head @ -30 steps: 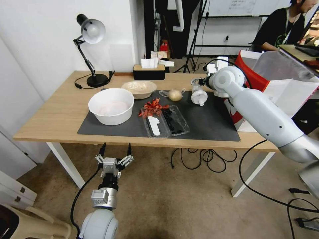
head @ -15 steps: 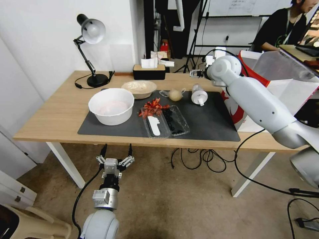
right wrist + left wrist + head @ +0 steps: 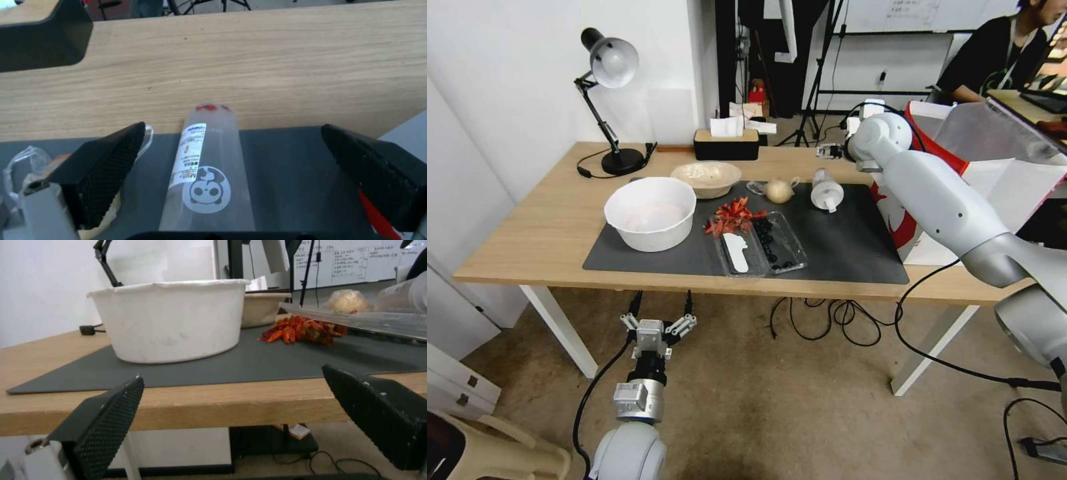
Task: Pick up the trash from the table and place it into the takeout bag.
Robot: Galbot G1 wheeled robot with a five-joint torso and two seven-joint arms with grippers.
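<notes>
Nearest, below the front edge of the tabletop [image 3: 527, 227], the left pincer [image 3: 658, 308] hangs idle with its two fingers spread wide and nothing between them. On the dark grey mat [image 3: 840, 250], the near row holds a large white bowl [image 3: 650, 212] on the left and a clear tray of black berries [image 3: 764, 243] at centre, with a pile of red crayfish [image 3: 734, 217] touching the tray's far-left corner. Farther back sit a shallow beige bowl [image 3: 706, 177], a clear bag with a beige lump [image 3: 778, 190], and a clear white-lidded cup [image 3: 826, 189] lying on its side. The right pincer [image 3: 231, 146] hovers above this cup's far end, open and empty, fingers on either side of it without touching. At the right end of the tabletop stands the red-and-white takeout bag [image 3: 934, 157], open at the top.
</notes>
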